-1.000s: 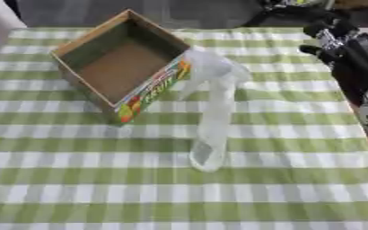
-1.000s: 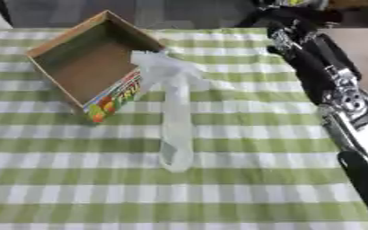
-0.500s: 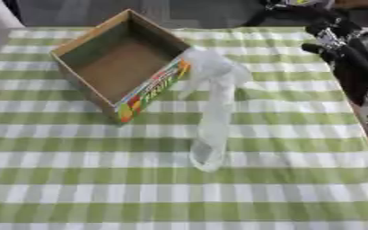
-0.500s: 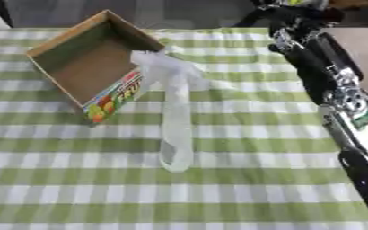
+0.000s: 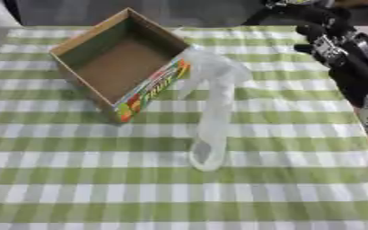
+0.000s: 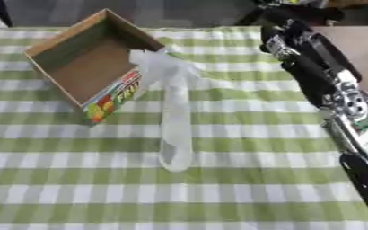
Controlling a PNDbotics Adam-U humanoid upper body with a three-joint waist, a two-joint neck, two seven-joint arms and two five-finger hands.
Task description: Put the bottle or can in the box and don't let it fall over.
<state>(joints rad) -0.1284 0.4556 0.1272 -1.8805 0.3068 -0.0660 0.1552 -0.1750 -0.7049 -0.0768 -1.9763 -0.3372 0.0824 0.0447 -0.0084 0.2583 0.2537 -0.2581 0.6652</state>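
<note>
A clear plastic bottle [image 5: 209,112] stands upright on the checked cloth, its base just in front of the box's near right corner. The open cardboard box [image 5: 116,67], with fruit pictures on its side, sits at the back left and holds nothing. My right arm runs along the right edge of the table. Its black hand [image 6: 285,31] hovers at the far right, well apart from the bottle and level with the box's far corner. The hand is open, its fingers pointing left. My left hand is in neither view.
A green and white checked cloth [image 5: 77,188] covers the table. Bare tabletop [image 6: 360,49] shows past the cloth's right edge, under my arm. Dark shapes lie beyond the table's far edge.
My right hand has edged slightly to the left at the far right of the table. The bottle and the box have stayed put.
</note>
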